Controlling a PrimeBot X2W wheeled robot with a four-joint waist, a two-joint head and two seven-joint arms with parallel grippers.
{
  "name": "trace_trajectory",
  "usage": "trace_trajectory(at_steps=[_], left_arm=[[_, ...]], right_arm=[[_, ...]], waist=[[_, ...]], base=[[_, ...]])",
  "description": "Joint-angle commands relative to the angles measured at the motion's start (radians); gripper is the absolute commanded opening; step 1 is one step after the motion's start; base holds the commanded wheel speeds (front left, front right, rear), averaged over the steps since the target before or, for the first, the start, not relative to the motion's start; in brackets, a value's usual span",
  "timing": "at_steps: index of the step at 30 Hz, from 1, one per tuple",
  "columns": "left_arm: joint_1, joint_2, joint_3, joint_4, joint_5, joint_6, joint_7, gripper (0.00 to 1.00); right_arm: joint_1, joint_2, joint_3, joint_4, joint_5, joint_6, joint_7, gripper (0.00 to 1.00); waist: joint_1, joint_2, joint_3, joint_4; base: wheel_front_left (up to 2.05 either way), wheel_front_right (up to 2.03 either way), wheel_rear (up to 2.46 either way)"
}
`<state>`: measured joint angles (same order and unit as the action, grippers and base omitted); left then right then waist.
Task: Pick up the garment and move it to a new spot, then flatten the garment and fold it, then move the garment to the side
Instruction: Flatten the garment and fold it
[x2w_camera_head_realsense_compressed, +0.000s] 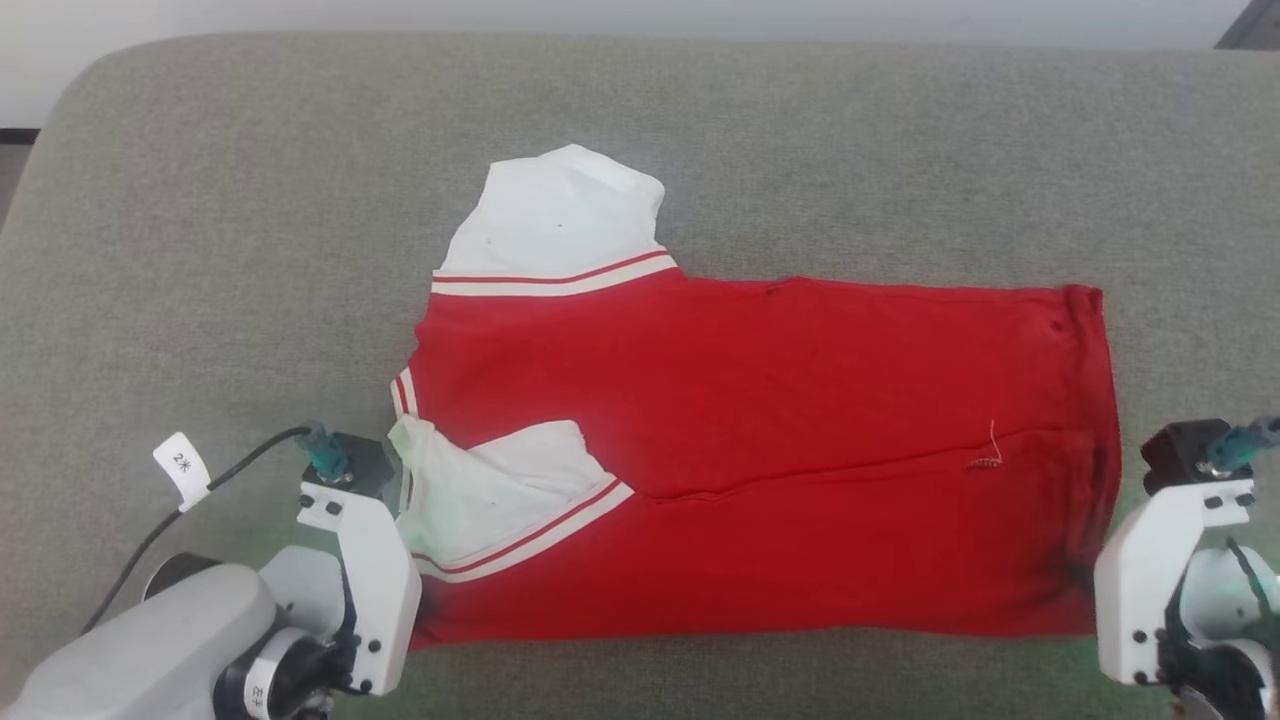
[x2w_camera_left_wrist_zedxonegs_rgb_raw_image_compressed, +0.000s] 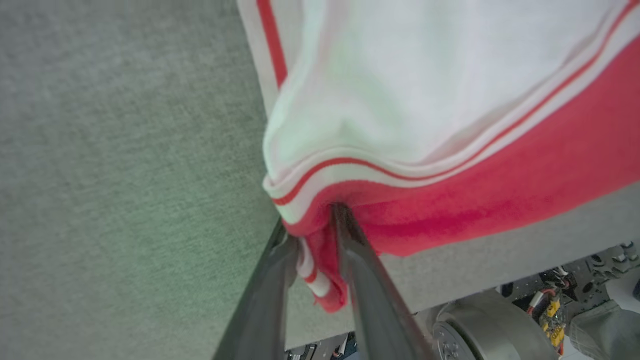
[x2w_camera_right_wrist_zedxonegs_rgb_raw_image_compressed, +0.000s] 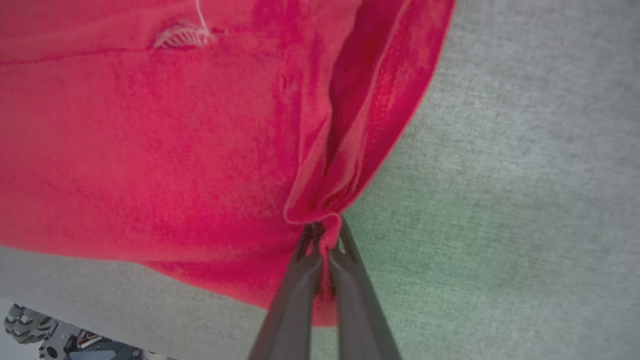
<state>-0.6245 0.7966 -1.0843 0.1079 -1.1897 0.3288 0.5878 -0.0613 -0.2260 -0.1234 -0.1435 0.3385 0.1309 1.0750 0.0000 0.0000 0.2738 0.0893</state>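
The garment (x2w_camera_head_realsense_compressed: 760, 430) lies folded in a long red band across the grey padded surface (x2w_camera_head_realsense_compressed: 250, 250). One white sleeve (x2w_camera_head_realsense_compressed: 560, 215) sticks out at the back and the other (x2w_camera_head_realsense_compressed: 490, 490) is folded onto the red body. No print shows. My left gripper (x2w_camera_left_wrist_zedxonegs_rgb_raw_image_compressed: 310, 222) is at the garment's near left corner; its fingers stand slightly parted, with the striped red corner (x2w_camera_left_wrist_zedxonegs_rgb_raw_image_compressed: 320, 285) loose between them. At the near right hem corner (x2w_camera_right_wrist_zedxonegs_rgb_raw_image_compressed: 320, 200), my right gripper (x2w_camera_right_wrist_zedxonegs_rgb_raw_image_compressed: 325, 232) is shut on a pinch of red cloth. The fingertips of both are hidden behind the wrists in the head view.
The surface's front edge (x2w_camera_left_wrist_zedxonegs_rgb_raw_image_compressed: 475, 280) runs just below the garment, with robot base parts (x2w_camera_left_wrist_zedxonegs_rgb_raw_image_compressed: 490, 330) beyond it. A black cable with a white label (x2w_camera_head_realsense_compressed: 183, 465) trails from the left wrist. Bare grey surface lies to the left, right and back of the garment.
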Motion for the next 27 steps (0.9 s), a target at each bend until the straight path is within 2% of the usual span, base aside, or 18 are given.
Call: trace_trajectory(at_steps=[1,2,7,12,17,22,27], left_arm=[[-0.003,-0.018,-0.005,0.018,0.004,-0.002,-0.008,0.9],[-0.006,-0.019,-0.002,0.026,0.002,-0.005,-0.01,1.0],[-0.039,0.017,0.02,0.001,0.005,-0.013,-0.005,1.0],[-0.085,0.123,0.042,-0.137,0.036,0.037,0.04,1.0],[-0.161,0.203,0.067,-0.236,0.073,0.066,0.092,1.0],[-0.257,0.202,0.098,-0.19,0.103,0.032,0.113,1.0],[-0.351,0.162,0.119,-0.04,0.122,-0.048,0.102,1.0]], right_arm=[[-0.012,0.007,0.004,0.008,0.003,0.0,-0.012,1.0],[-0.02,0.01,0.009,0.017,0.003,0.0,-0.019,1.0],[-0.04,0.005,0.02,0.035,0.013,0.0,-0.049,1.0],[-0.046,0.0,-0.009,-0.012,0.012,0.0,-0.124,1.0],[-0.073,0.041,-0.037,-0.072,-0.013,0.0,-0.245,1.0],[-0.127,0.072,-0.007,-0.105,-0.061,0.0,-0.445,1.0],[-0.178,0.108,0.044,-0.094,-0.11,0.0,-0.636,1.0]], waist=[[0.0,0.0,0.0,-0.002],[0.0,0.0,-0.001,-0.005],[0.0,0.0,-0.016,-0.014],[0.0,0.0,-0.042,-0.034],[0.0,0.0,-0.052,-0.08],[0.0,0.0,-0.047,-0.163],[0.0,0.0,-0.023,-0.26]], base=[[0.0,0.0,0.0],[0.0,0.0,0.0],[0.0,0.0,0.0],[0.0,0.0,0.0],[0.0,0.0,0.0],[0.0,0.0,0.0],[0.0,0.0,0.0]])
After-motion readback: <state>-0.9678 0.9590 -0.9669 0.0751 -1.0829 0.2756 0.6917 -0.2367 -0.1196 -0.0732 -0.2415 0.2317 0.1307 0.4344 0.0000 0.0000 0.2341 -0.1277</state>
